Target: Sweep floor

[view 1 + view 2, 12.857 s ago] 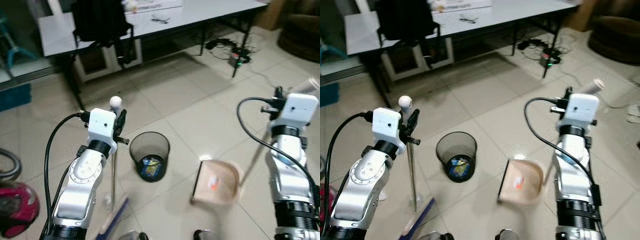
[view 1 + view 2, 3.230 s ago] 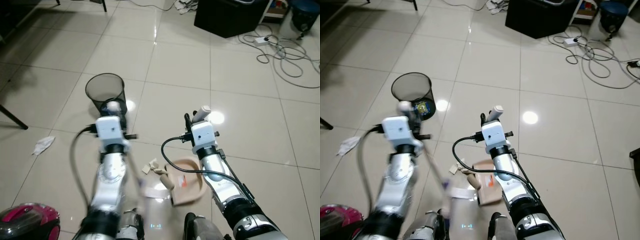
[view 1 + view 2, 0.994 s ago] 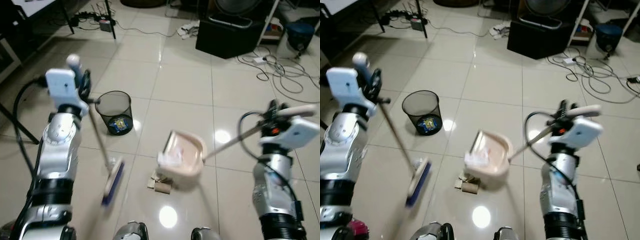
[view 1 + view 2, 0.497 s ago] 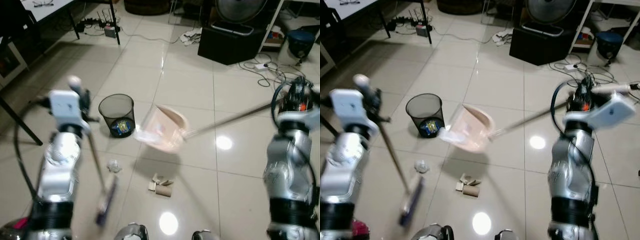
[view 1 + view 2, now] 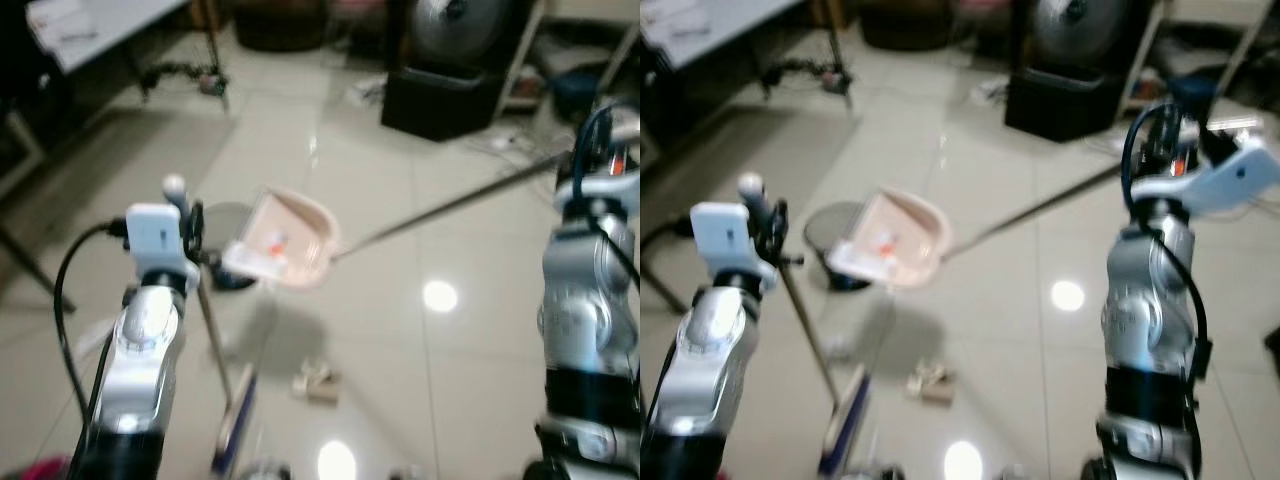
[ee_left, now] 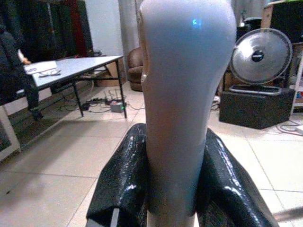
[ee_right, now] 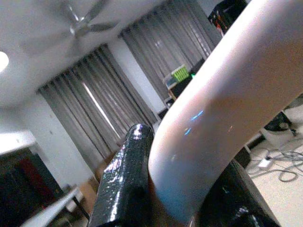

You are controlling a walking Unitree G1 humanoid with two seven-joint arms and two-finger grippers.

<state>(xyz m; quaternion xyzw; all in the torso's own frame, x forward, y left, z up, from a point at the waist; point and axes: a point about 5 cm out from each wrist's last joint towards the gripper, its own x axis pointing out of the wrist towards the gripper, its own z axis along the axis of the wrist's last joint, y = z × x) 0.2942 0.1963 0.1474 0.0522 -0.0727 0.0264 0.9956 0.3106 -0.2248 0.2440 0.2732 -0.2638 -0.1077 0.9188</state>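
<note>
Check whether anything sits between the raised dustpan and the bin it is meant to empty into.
Nothing visible does. The dustpan, held up by the right gripper, hangs tilted just above the black bin, which it partly hides.

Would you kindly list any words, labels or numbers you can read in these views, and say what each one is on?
No text can be read.
Fan: the dark hub badge holds a pale mark, too small to read.
Dustpan: an orange spot inside, too blurred to tell whether it is print.
Papers on the table: too small.
</note>
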